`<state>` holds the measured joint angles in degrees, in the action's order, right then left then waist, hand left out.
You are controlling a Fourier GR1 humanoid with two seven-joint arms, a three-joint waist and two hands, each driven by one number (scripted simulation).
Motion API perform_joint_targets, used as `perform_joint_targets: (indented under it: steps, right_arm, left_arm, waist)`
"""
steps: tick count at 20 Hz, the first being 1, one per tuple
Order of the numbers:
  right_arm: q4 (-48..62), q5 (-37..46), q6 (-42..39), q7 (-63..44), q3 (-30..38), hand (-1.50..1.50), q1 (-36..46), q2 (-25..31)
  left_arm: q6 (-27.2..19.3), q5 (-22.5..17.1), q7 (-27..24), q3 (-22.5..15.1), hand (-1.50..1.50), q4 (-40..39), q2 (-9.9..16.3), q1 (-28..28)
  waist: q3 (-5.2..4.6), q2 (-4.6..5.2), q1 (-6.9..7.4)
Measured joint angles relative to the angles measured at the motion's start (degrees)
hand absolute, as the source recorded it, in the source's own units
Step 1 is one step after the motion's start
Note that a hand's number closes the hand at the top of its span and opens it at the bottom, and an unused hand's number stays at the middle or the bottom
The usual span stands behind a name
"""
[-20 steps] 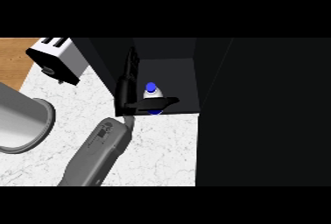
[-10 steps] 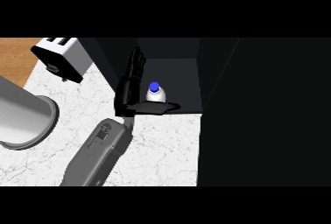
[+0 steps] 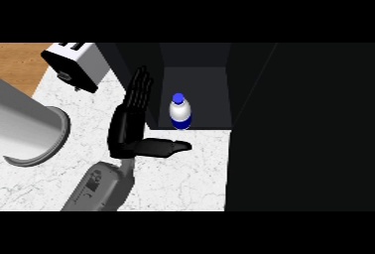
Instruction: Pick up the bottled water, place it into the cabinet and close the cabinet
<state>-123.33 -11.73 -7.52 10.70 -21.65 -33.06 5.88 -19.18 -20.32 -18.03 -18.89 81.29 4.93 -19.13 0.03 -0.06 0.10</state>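
The bottled water (image 3: 180, 113), white with a blue cap and blue label, stands upright just inside the dark cabinet's (image 3: 196, 62) open compartment, near its front edge. My left hand (image 3: 129, 123) is open to the left of the bottle, fingers straight along the cabinet's left wall and thumb stretched right across the counter below the bottle. It does not touch the bottle. A broad black panel (image 3: 300, 124) of the cabinet fills the right side of the view. My right hand does not show.
A white-and-black toaster (image 3: 73, 65) sits at the back left of the marble counter (image 3: 183, 173). A large grey cylindrical vessel (image 3: 28, 124) stands at the left edge. Brown wood (image 3: 18, 62) shows beyond the counter's far left corner.
My left hand has let go of the bottle and drawn back to the left with straightened fingers. The bottle stays standing in the cabinet.
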Motion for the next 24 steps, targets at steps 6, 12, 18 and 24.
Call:
perform_joint_targets:
  steps: [6,12,18,24]
  right_arm:
    - [-0.8,1.1,0.9,0.3,-2.2,-1.50,-1.1,0.2]
    - [-3.2,2.2,0.0,0.4,-2.5,-1.50,-2.1,2.9]
    - [-3.9,6.7,-2.8,-1.3,-6.0,1.50,-2.7,7.5]
    - [-7.5,9.8,-5.0,-2.5,-8.9,1.50,-0.2,10.5]
  left_arm:
    - [-2.5,2.0,3.8,-3.0,-1.50,14.9,0.6,9.0]
    - [-1.5,2.4,6.4,-6.8,-1.50,27.1,2.5,18.4]
    - [0.2,2.4,5.0,-9.9,-1.50,36.5,5.3,28.0]
    - [1.3,1.8,2.4,-8.6,-1.50,44.6,9.3,37.9]
  waist:
    - [-0.01,-0.11,0.02]
    - [-0.02,-0.15,-0.02]
    - [-0.05,-0.22,0.36]
    - [-0.26,-0.31,0.86]
